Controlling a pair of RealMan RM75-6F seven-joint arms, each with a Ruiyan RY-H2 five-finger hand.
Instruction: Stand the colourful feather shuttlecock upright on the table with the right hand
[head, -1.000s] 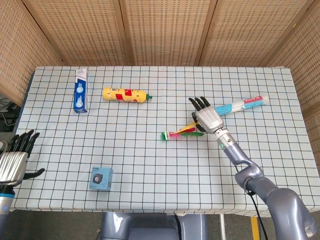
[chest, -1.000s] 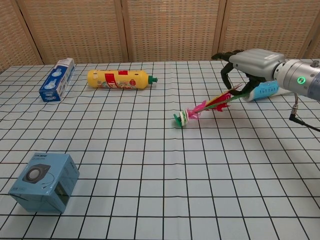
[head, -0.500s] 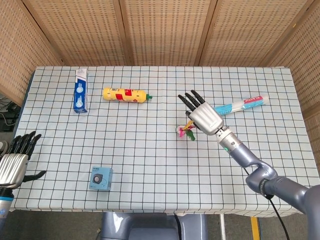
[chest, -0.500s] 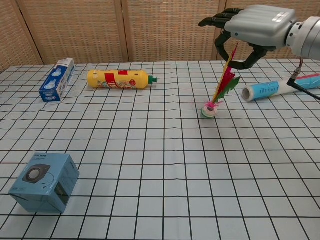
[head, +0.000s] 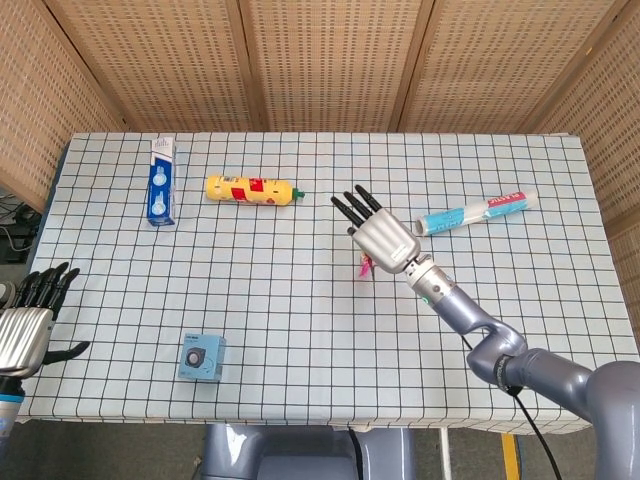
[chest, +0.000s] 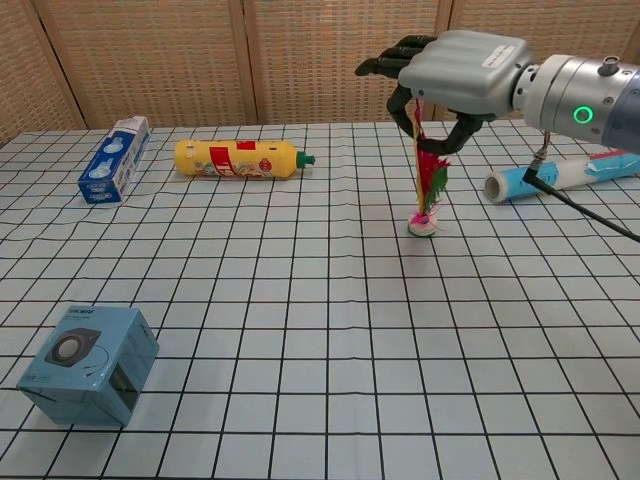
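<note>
The colourful feather shuttlecock (chest: 428, 187) stands nearly upright on the table, its white-green base (chest: 423, 226) touching the cloth. My right hand (chest: 455, 72) is above it and pinches the tips of its red, green and yellow feathers. In the head view the right hand (head: 378, 238) covers most of the shuttlecock (head: 364, 266), and only a bit of pink shows. My left hand (head: 28, 323) hangs at the table's near left edge with its fingers spread, holding nothing.
A yellow bottle (chest: 238, 158) lies at the back, with a blue-white carton (chest: 115, 158) left of it. A blue box (chest: 90, 362) sits at the near left. A blue-white tube (chest: 560, 174) lies right of the shuttlecock.
My right hand has lifted the feather end up and moved left, swinging the shuttlecock from lying on its side to nearly upright on its base. The left hand has stayed put.
</note>
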